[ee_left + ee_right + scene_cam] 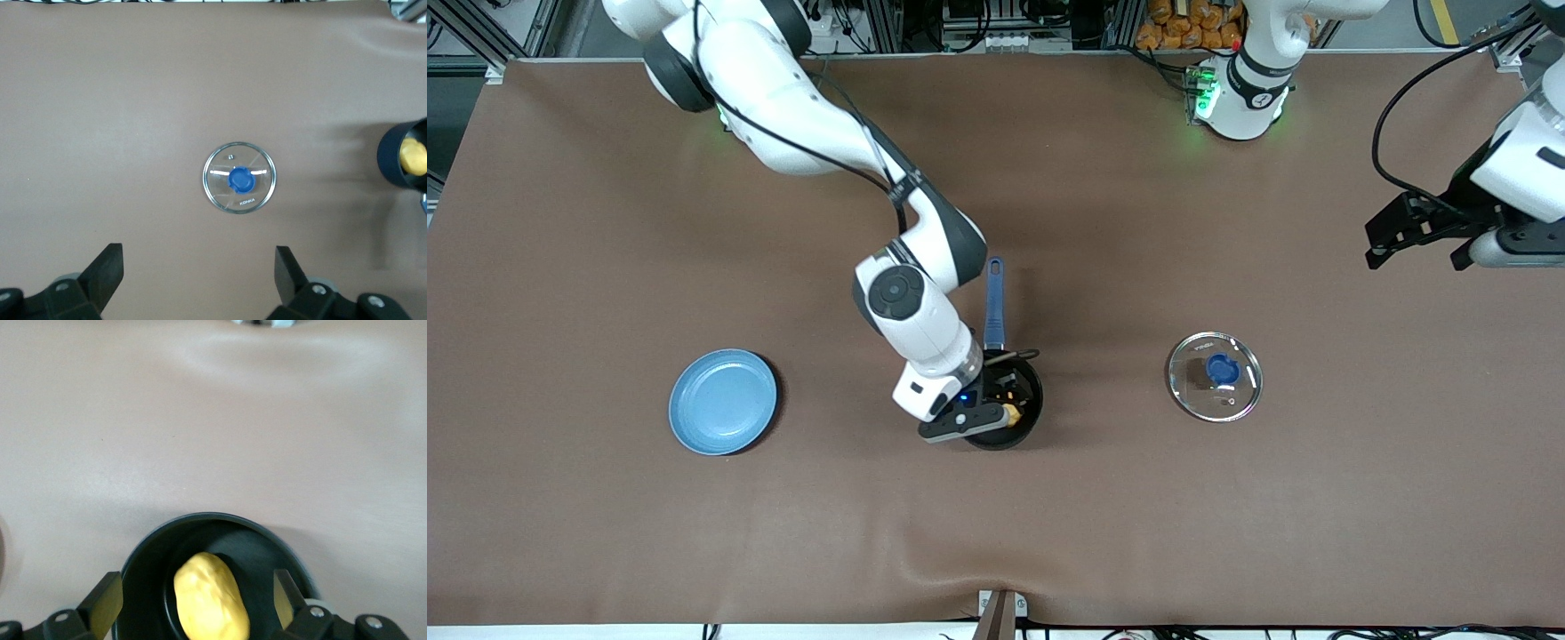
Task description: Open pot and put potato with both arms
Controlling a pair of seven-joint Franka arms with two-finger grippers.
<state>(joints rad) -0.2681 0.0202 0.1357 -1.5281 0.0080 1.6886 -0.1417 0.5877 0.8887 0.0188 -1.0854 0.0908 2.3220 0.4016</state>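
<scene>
The black pot stands open mid-table, its blue handle pointing toward the robots' bases. The yellow potato lies inside it. My right gripper hangs low over the pot, open. In the right wrist view its fingers stand wide on either side of the potato in the pot, not touching it. The glass lid with its blue knob lies flat on the table toward the left arm's end. My left gripper is open, empty and raised near that end; its wrist view shows the lid and the pot.
A flat light-blue plate lies toward the right arm's end of the table, beside the pot. The brown table cover has a raised fold near the front edge.
</scene>
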